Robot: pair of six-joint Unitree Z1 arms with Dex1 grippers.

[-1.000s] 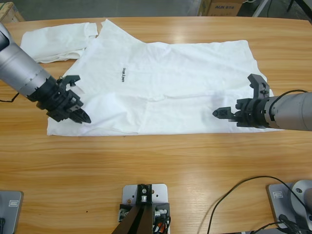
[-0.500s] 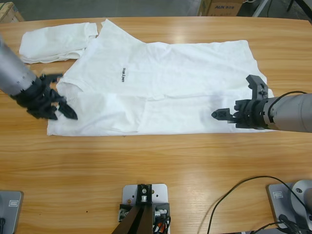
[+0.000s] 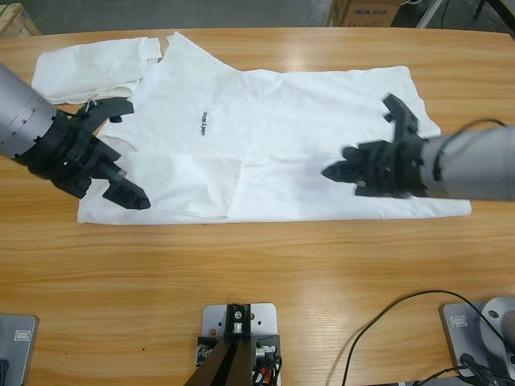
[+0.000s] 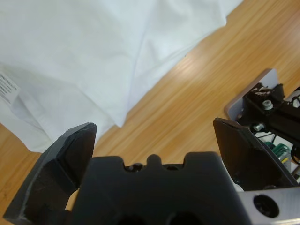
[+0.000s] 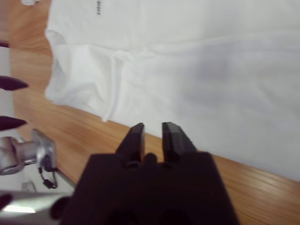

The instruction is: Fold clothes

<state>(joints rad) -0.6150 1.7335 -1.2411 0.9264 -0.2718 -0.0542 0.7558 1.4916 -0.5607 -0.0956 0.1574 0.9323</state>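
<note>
I log 1 thin white short-sleeved T-shirt with black chest lettering (image 3: 265, 153) spread on the long wooden table (image 3: 257, 273), its near side already doubled over, long axis running left to right. A folded white bundle (image 3: 88, 68) lies at the far left. My left gripper (image 3: 121, 153) stands with jaws spread wide, empty, over the shirt's left end near its front corner. My right gripper (image 3: 342, 173) has jaws nearly pressed together, pinching nothing, over the right half. I judge each arm nearest its own end.
</note>
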